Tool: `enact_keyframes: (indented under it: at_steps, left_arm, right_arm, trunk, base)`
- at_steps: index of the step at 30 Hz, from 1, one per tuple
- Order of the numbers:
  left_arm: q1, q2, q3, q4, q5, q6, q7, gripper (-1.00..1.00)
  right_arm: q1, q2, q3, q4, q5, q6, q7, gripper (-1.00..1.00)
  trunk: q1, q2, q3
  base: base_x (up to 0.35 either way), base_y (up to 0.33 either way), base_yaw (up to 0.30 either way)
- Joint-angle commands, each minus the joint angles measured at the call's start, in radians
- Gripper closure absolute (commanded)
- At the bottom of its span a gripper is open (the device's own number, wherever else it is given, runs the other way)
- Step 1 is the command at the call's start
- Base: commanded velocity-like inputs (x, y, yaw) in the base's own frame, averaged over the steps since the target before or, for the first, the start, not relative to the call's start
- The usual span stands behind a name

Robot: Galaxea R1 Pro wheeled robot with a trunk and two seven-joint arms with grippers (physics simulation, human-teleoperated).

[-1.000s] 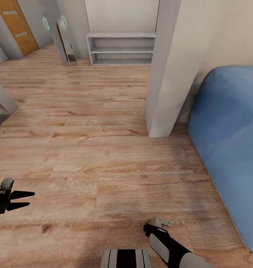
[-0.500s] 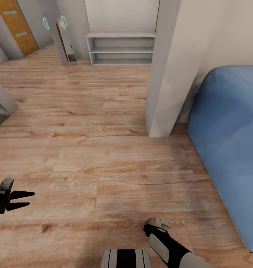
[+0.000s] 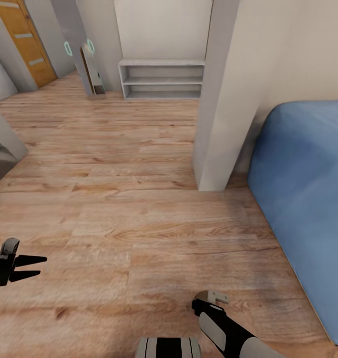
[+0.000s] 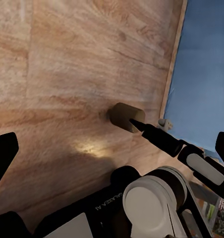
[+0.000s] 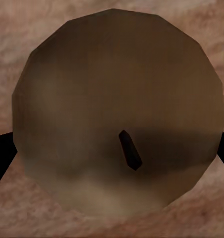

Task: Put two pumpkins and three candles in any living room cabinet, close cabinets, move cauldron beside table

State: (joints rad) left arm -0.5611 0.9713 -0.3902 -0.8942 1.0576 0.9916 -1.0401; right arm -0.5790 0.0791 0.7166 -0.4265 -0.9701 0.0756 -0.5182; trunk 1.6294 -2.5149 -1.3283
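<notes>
Hovering over the wooden floor (image 3: 139,199), the left pincer (image 3: 32,266) holds its two dark fingers apart with nothing between them. Farther right, the right pincer (image 4: 141,128) grips a candle (image 5: 117,119) (a stubby tan cylinder with a dark wick) above the floor, near the edge of the blue couch (image 3: 308,199). A white shelf unit (image 3: 161,79) stands against the far wall.

The left gripper (image 3: 32,266) hangs spread and bare; the right gripper (image 4: 133,123), lower, clamps a candle (image 4: 123,115).
</notes>
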Motion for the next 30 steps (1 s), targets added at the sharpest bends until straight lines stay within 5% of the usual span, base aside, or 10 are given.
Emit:
enact_keyframes:
  at_steps: [1,11,23,30]
  left_arm:
    - [-0.002,0.0,-0.006,0.001,0.004,0.004,-0.002,-1.0]
    - [-0.002,-0.044,-0.029,0.004,-0.008,-0.003,0.032,-1.0]
    - [-0.002,-0.048,-0.029,-0.005,-0.017,-0.005,0.063,-1.0]
    - [-0.003,-0.048,-0.01,-0.005,-0.035,-0.006,0.225,-1.0]
  right_arm:
    - [-0.001,-0.001,0.007,-0.001,-0.004,0.006,-0.008,1.0]
    - [-0.001,-0.003,0.005,-0.002,-0.013,0.006,0.0,1.0]
    - [-0.002,-0.008,0.001,-0.018,-0.014,0.01,0.017,1.0]
    - [-0.002,-0.004,-0.004,-0.022,-0.009,0.116,0.006,1.0]
  trunk:
    - [-0.001,0.0,0.003]
    - [-0.003,0.001,0.023]
    - [-0.008,0.004,0.065]
    - [-0.011,0.005,0.092]
  base:
    - [0.0,0.0,0.0]
    - [0.0,0.0,0.0]
    - [0.0,0.0,0.0]
    - [0.0,0.0,0.0]
